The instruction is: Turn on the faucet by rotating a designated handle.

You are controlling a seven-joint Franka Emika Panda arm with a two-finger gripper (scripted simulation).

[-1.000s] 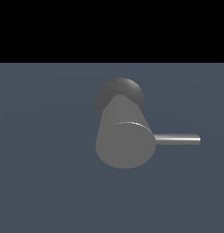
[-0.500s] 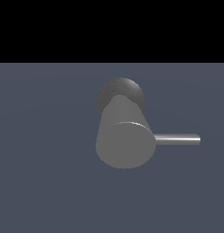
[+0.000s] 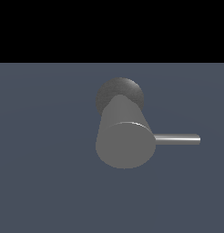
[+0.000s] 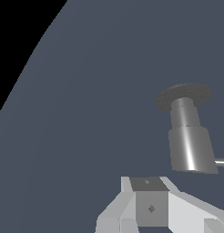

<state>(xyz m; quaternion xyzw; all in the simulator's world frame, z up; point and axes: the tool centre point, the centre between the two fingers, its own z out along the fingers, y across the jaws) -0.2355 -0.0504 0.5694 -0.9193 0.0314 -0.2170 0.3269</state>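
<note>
1. The blue-grey surface fills the lower part of the exterior view, and its whole span on the exterior view's left lies bare, under a black band above
2. Near the middle of that view stands the faucet, a thick matte grey cylinder whose flat round end face is turned toward the camera; behind it a darker round dome base rests on the surface
3. From the cylinder's side, just by the end face, the handle sticks straight out toward the exterior view's right, level and horizontal; it is a thin shiny silver rod, far slimmer than the body
4. No arm shows in the exterior view
5. In the wrist view the faucet shows side on, its disc base against the surface and its stepped body reaching out from it; only a short stub of the handle is seen at the frame's edge
6. The white gripper body lies near the faucet in the wrist view but apart from it, touching nothing; its jaws are cut off by the frame, so I cannot tell how wide they stand
</note>
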